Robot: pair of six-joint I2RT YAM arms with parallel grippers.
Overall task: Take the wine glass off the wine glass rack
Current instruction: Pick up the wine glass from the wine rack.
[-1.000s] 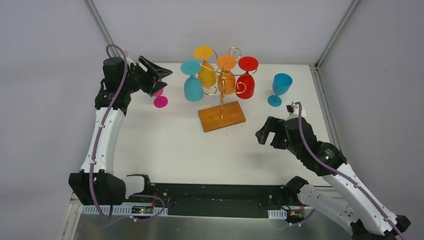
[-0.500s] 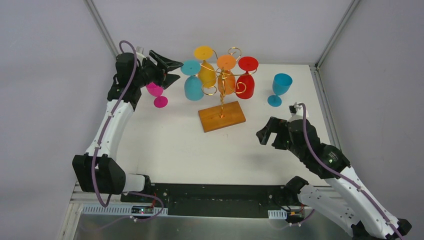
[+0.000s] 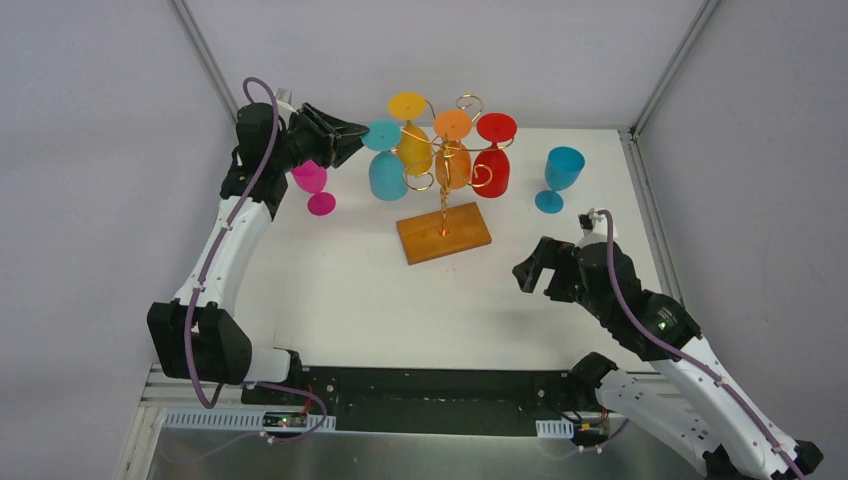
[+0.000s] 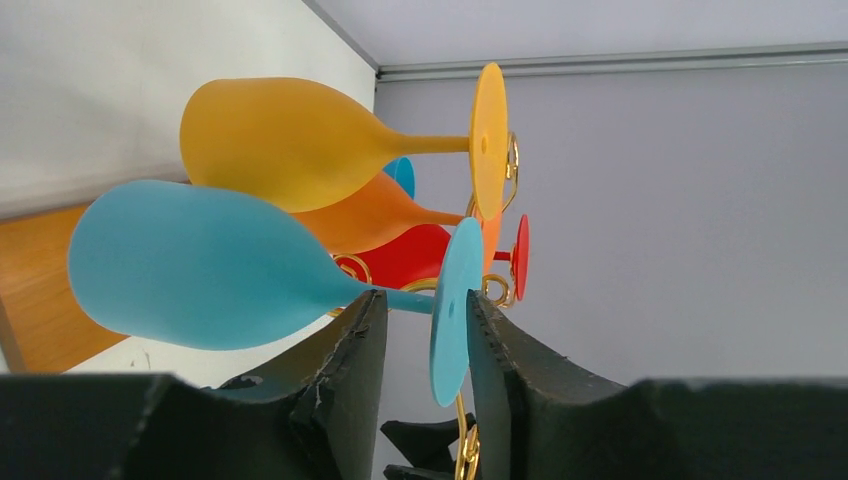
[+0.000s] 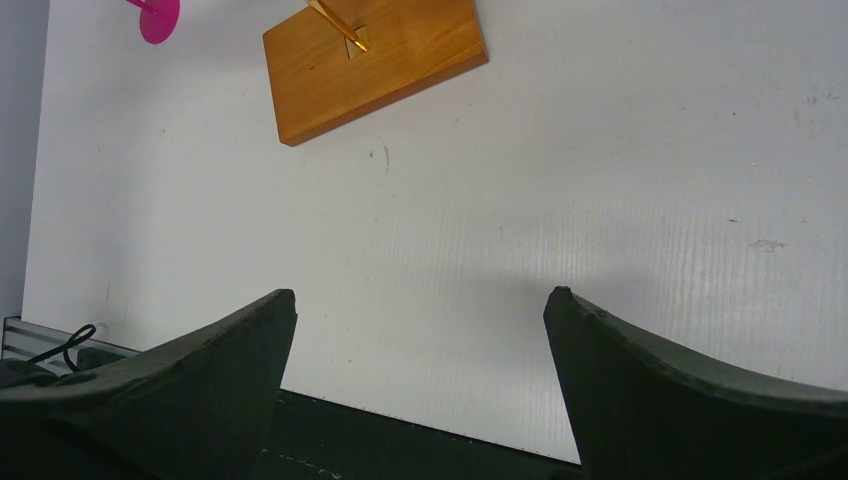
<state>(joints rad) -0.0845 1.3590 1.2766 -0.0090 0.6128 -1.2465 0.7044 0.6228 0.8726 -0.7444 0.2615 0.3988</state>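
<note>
Left jaws have swung from the pink wine glass [image 3: 312, 180] to the wine glass rack [image 3: 443, 232], narrowing at the light-blue wine glass [image 3: 386, 168] hanging on its 9 o'clock side; clamped or not, I cannot tell. Only the left wrist view shows its foot between the fingers [image 4: 345, 390]. Right jaws gape, released, over the counter [image 3: 340, 290] at 4 o'clock.
</note>
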